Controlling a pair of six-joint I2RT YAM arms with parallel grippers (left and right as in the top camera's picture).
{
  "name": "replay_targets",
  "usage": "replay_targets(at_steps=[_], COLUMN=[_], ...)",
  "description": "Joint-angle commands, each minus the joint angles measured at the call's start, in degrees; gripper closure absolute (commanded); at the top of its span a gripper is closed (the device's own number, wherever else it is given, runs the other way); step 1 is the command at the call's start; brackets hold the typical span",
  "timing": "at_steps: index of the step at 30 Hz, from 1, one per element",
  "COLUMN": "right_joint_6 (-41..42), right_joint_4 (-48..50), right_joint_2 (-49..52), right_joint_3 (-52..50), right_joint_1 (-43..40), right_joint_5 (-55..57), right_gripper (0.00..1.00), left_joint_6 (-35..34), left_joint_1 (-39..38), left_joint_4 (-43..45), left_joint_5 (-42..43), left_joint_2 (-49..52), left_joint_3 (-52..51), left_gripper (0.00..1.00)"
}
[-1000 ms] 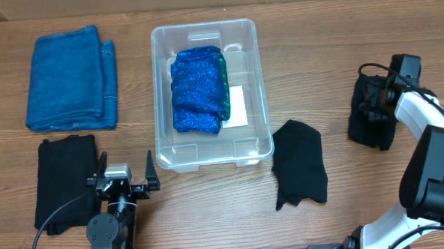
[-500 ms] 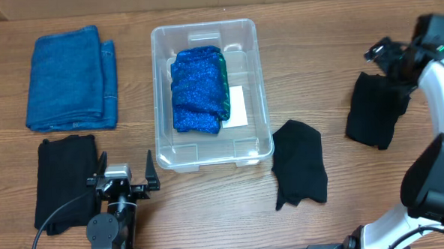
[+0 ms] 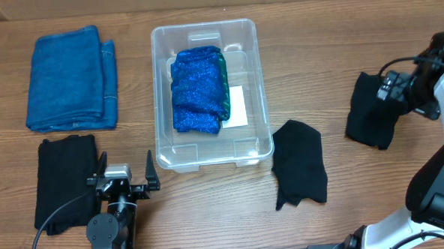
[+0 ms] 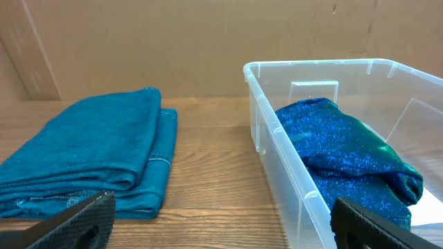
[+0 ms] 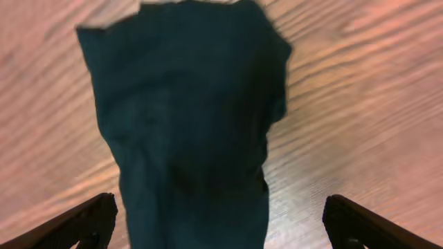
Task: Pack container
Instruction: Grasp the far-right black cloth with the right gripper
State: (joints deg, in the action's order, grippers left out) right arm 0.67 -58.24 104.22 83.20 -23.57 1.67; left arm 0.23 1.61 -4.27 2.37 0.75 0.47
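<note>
Left gripper (image 4: 221, 216) and right gripper (image 5: 218, 216) stood open, empty. A shallow pinch might unfold the black cloth (image 5: 187, 124) before the container (image 3: 216, 158).

I get soft, even light from above with faint shadows. The container (image 3: 203, 25) rim shows mild glare. My right wrist view is smeared, black cloth (image 5: 187, 117) and table (image 5: 346, 104) grain blurred; left wrist view is sharp.

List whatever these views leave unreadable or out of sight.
- Overhead: white label partly covered by the sparkly blue cloth in the container; print too small.
- Left wrist: container's right end cut off by the frame edge.
- Right wrist: black cloth blurred, its lower end cut off by the bottom edge.
</note>
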Motion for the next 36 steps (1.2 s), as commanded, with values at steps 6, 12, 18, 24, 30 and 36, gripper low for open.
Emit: replay_targets(at_steps=[6,12,18,24,30,36], right_joint_6=[-9.81,-16.11,-16.81,-15.15,-13.49,-14.19], right_joint_4=[7.63,7.39,6.97,7.02,7.56,7.82], right_joint_2=[0.0,0.28,2.51,4.87,5.9,7.13], right_joint_3=[-4.5,-4.5,-4.5,-4.5,-4.5,-4.5], right_joint_1=[-0.61,-0.61,-0.66,-1.33,-4.24,-6.67], right_joint_5=[-3.1,-7.17,-7.06,-6.4,-6.27,-7.13], right_gripper=[0.0,0.0,0.0,0.0,0.0,0.0], left_joint_6=[1.09,1.07,1.09,1.09,1.09,1.09], left_joint_1=[0.35,0.35,0.35,0.35,0.35,0.35], left_joint_4=[0.02,0.02,0.02,0.02,0.02,0.02], left_joint_5=[0.0,0.0,0.0,0.02,0.02,0.0], left_joint_2=[-0.39,-0.39,-0.39,-0.39,-0.39,-0.39], left_joint_3=[-0.2,-0.2,-0.2,-0.2,-0.2,-0.2], left_gripper=[0.0,0.0,0.0,0.0,0.0,0.0])
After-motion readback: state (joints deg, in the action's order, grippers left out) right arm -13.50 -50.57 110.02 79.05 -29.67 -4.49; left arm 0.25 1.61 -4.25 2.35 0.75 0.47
